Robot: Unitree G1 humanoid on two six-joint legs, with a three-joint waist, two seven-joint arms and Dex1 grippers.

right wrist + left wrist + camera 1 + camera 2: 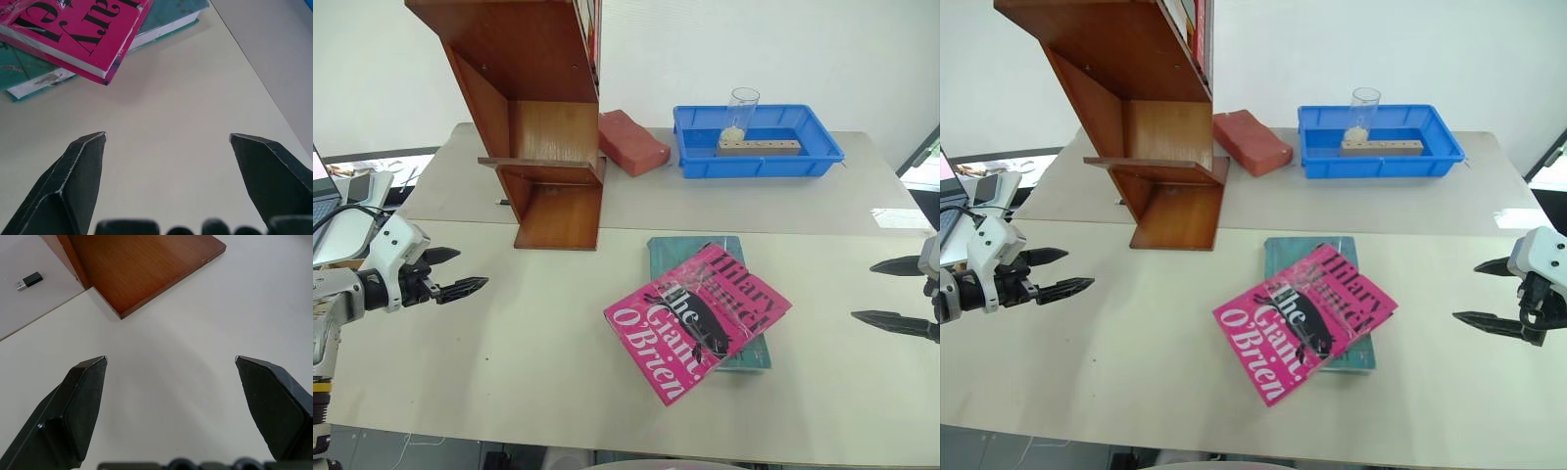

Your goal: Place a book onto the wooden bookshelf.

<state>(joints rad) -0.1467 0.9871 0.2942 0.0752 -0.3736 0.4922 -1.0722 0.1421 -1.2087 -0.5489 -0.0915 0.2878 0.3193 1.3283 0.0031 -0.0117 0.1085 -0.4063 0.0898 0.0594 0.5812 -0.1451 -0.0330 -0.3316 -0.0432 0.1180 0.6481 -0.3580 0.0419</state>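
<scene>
Both grippers hang over the pale table (509,343) with their black fingers spread wide and nothing between them. Taking the pink book (697,318) as the landmark, the left gripper (458,271) hovers well off to its left, above bare tabletop, its fingers pointing toward the book; the right gripper (1485,292) hovers well off to its right, also pointing inward at it. Neither touches the book or anything else. The pink book, lettered "Hilary Mantel, The Giant, O'Brien" under a glossy wrap, lies face up and skewed on top of a teal-green book (677,250), which juts out from beneath it on the far side and along the right edge. In the right wrist view the pink cover (73,29) overhangs the teal book's white page edges, with open table between the books and the spread fingertips (88,161). Beyond the pink book and to its left stands the wooden bookshelf (543,117), reddish-brown with slanted side panels, its foot resting on the table; a few book spines (590,24) show on an upper shelf. Just right of the shelf's foot lies a red brick-like block (632,142). Farther right of that, beyond the pink book, sits a blue plastic tray (822,162) holding a clear tumbler (740,110) and a wooden strip (759,147). A small black dongle (29,281) lies on the table just beside the shelf's base.
</scene>
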